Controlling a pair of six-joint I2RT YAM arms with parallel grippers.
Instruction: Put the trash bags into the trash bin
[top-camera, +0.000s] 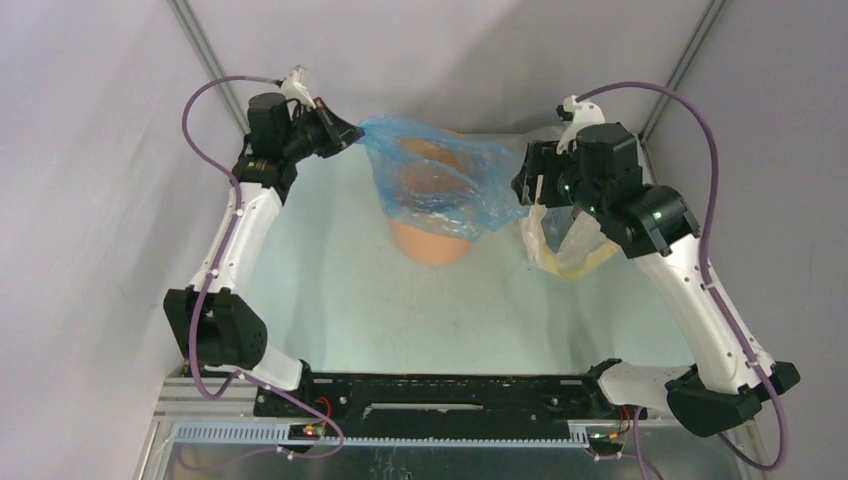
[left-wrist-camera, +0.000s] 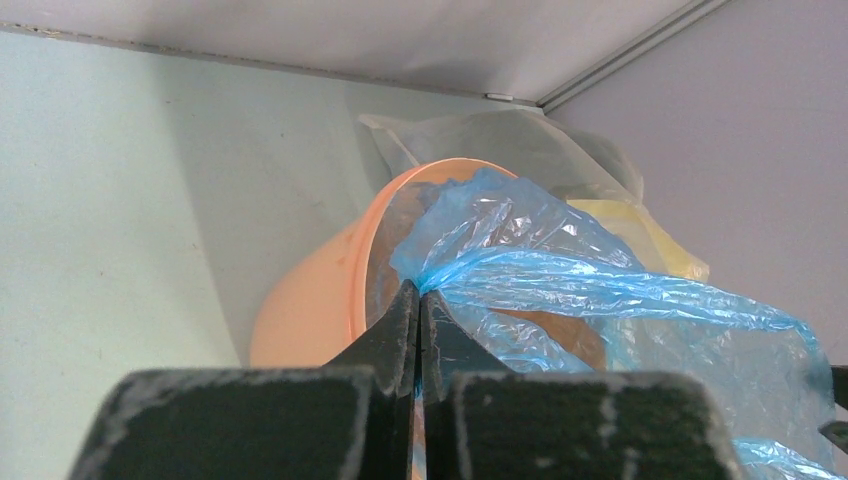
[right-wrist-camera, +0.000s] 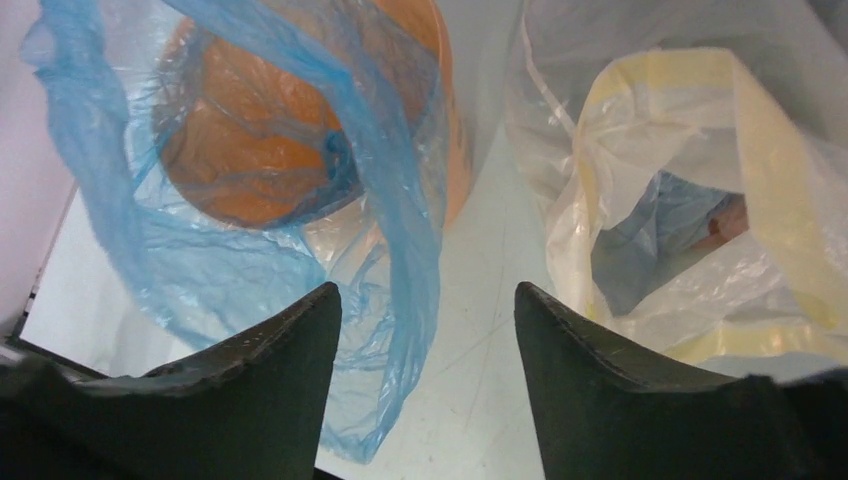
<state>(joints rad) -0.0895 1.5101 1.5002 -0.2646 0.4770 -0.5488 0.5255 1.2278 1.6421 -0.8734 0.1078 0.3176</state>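
The left gripper (left-wrist-camera: 418, 297) is seen with its 2 jaws pressed together, a bunched corner of the blue trash bag (top-camera: 445, 165) pinched at the tips. The right gripper's (right-wrist-camera: 425, 292) jaws are spread wide and nothing is gripped, though a hanging fold of film is seen just beside 1 finger. The bag is draped across the mouth of the orange trash bin (top-camera: 432, 248) and is not yet tucked inside. The film is judged very light, limp and slippery, so a gathered edge is best taken rather than 1 loose layer. A yellowish clear bag (top-camera: 570, 250) is seen beside the bin.

one trash bag (top-camera: 470, 170), one bin (top-camera: 430, 246), one sack (top-camera: 566, 252)
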